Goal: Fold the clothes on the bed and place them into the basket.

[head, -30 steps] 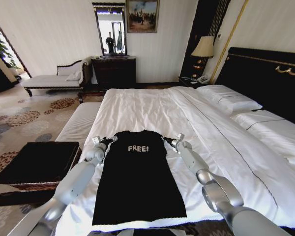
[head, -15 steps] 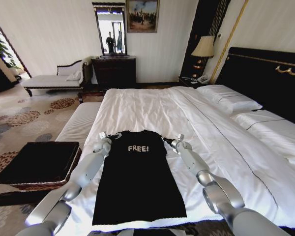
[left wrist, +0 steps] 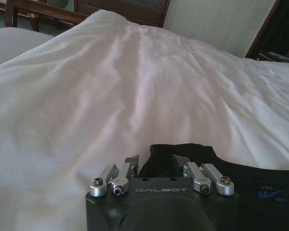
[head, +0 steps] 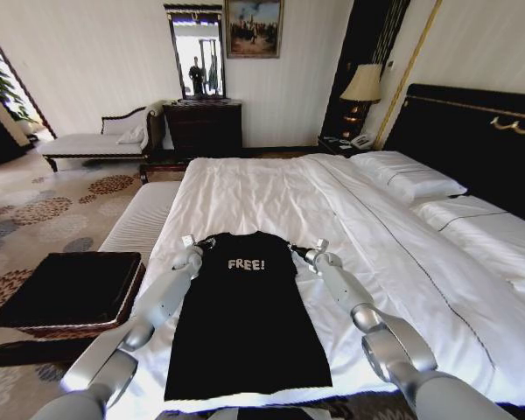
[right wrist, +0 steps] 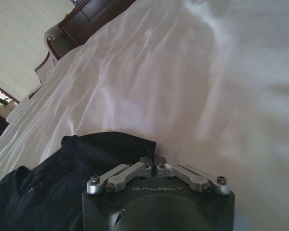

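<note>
The black T-shirt [head: 245,315] with white "FREE!" lettering lies flat and narrow near the front edge of the white bed [head: 271,188]. My left gripper [head: 198,244] is at the shirt's left shoulder. In the left wrist view it [left wrist: 156,162] is open, with the shoulder corner of the shirt [left wrist: 192,153] between its fingers. My right gripper [head: 297,252] is at the right shoulder. The right wrist view shows it [right wrist: 154,162] shut on the edge of the shirt [right wrist: 86,163]. The basket [head: 70,284], brown wicker with a black top, stands on the bench left of the bed.
A long white bench [head: 140,219] runs along the bed's left side, under the basket. Pillows [head: 407,179] and the black headboard [head: 472,131] are on the right. A chaise longue [head: 92,144], a dark dresser [head: 201,127] and a lamp [head: 361,85] line the far wall.
My left gripper has moved forward and to the right, onto the shirt's left shoulder. The right gripper and the shirt have stayed in place.
</note>
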### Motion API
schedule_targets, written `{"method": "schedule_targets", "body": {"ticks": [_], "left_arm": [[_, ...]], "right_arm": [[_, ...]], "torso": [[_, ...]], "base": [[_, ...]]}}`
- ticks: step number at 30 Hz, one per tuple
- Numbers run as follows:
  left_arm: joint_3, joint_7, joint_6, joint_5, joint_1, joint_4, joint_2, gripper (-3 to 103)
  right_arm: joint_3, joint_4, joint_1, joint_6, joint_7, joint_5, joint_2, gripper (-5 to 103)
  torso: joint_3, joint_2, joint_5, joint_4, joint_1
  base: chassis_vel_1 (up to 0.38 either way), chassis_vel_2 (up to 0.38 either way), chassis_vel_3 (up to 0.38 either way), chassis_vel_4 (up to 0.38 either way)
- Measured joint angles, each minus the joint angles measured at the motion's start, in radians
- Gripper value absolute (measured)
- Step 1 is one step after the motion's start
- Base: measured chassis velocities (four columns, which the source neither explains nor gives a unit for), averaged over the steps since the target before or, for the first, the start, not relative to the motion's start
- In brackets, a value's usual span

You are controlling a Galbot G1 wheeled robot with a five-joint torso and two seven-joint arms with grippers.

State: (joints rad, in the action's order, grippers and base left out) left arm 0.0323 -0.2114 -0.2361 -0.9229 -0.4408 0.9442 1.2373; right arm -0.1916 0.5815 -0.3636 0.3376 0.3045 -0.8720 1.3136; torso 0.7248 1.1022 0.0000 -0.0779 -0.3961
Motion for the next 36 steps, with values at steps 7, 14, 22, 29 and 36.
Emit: {"method": "schedule_targets", "body": {"ticks": [7, 14, 22, 29, 36], "left_arm": [[-0.001, 0.001, 0.008, 0.002, 0.003, -0.017, 0.009, 18], [-0.001, 0.0, 0.011, 0.001, 0.016, -0.021, -0.001, 2], [0.005, -0.001, 0.011, -0.01, 0.017, 0.006, -0.041, 2], [0.015, 0.0, 0.013, -0.013, 0.039, 0.014, -0.068, 2], [0.029, 0.003, 0.017, -0.029, 0.09, 0.003, -0.082, 2]], "right_arm": [[-0.006, 0.01, -0.01, 0.0, -0.006, -0.005, -0.001, 0], [-0.004, 0.01, -0.019, -0.001, -0.003, -0.005, -0.013, 0], [0.002, 0.03, -0.021, -0.002, -0.005, -0.017, -0.02, 0], [0.055, 0.133, -0.024, -0.008, -0.022, -0.043, -0.041, 0], [0.086, 0.158, 0.038, -0.034, -0.035, -0.047, -0.046, 0]], "torso": [[0.0, 0.0, 0.0, 0.0, 0.0], [0.0, 0.0, 0.0, -0.0001, 0.0], [0.0, 0.0, -0.0001, -0.0001, 0.0], [0.0, 0.0, -0.0002, -0.0001, 0.0], [0.0, 0.0, -0.0001, 0.0, 0.0]], "base": [[0.0, 0.0, 0.0, 0.0], [0.0, 0.0, 0.0, 0.0], [0.0, 0.0, 0.0, 0.0], [0.0, 0.0, 0.0, 0.0], [0.0, 0.0, 0.0, 0.0]]}}
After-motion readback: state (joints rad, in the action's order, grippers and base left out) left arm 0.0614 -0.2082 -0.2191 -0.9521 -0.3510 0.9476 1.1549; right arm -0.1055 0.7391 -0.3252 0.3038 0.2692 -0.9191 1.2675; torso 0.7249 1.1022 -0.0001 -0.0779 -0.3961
